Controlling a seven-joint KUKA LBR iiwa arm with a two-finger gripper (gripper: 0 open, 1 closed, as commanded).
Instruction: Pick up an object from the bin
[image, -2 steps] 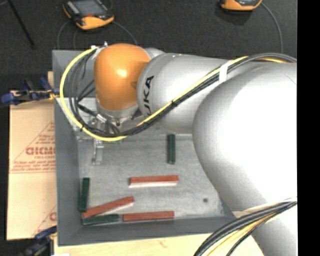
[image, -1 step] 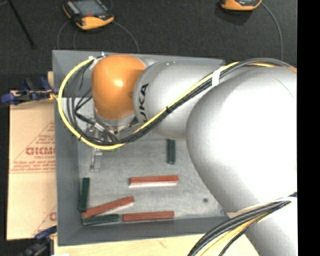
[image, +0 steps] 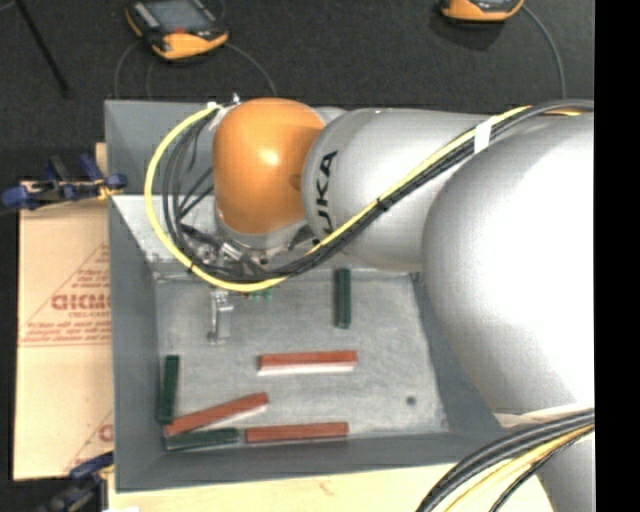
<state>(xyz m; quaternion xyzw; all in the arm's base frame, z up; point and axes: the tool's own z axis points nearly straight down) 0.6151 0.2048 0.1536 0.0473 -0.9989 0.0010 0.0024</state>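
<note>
We locate the gripper (image: 219, 318) over bare floor in the upper-left part of the bin (image: 130, 330); we cannot tell whether it is spread or closed. The nearest red-brown bar (image: 307, 362) lies apart, lower right. A dark green bar (image: 342, 298) lies to the right. Further bars (image: 216, 413) lie together near the lower-left corner.

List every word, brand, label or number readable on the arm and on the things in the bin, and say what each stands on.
"KUKA": black letters running along the silver arm link, beside its orange cover.
No print shows on the red-brown bars or on the dark green bars on the bin floor.
</note>
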